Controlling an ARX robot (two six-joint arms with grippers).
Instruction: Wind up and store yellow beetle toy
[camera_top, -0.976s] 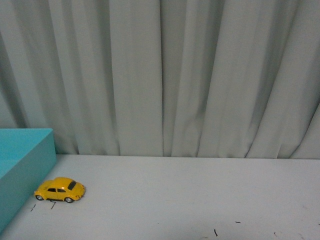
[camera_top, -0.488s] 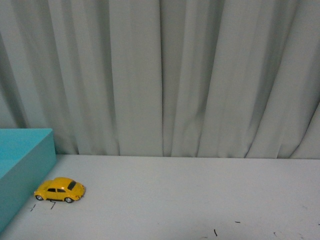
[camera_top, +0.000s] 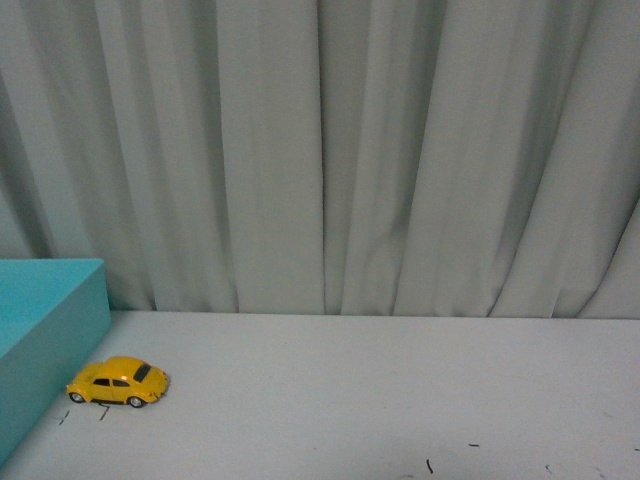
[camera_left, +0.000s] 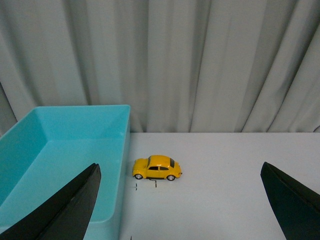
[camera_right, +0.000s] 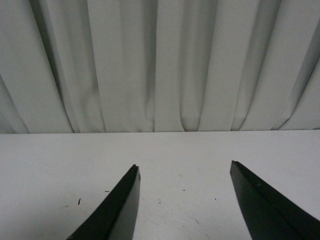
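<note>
- my left gripper (camera_left: 180, 164) is released: the two dark fingers stand wide apart with nothing held between them, above the table.
- my right gripper (camera_right: 184, 164) is released too, its fingers spread over bare tabletop and grasping nothing.
- the yellow beetle toy (camera_top: 118, 382) sits in the lower left of the front view, upright on all four wheels on the white table (camera_top: 380, 390).
- the toy is just beside the outer wall of the teal bin (camera_top: 55, 350), which fills the left edge of the front view. the left wrist view shows a narrow gap between the toy's rounded end and that wall, so they are apart.
- the toy lies outside the bin. the part of the bin's inside that my left wrist camera sees shows only its teal floor and walls.
- the end of the toy with the dark slanted window points away from the bin.
- a few small dark marks (camera_top: 103, 411) lie on the table just in front of the toy.
- through my left wrist camera the toy shows between my two fingers, farther off than their tips, and neither finger touches it.
- a pale grey pleated curtain (camera_top: 320, 150) hangs behind the table across the upper part of the front view.
</note>
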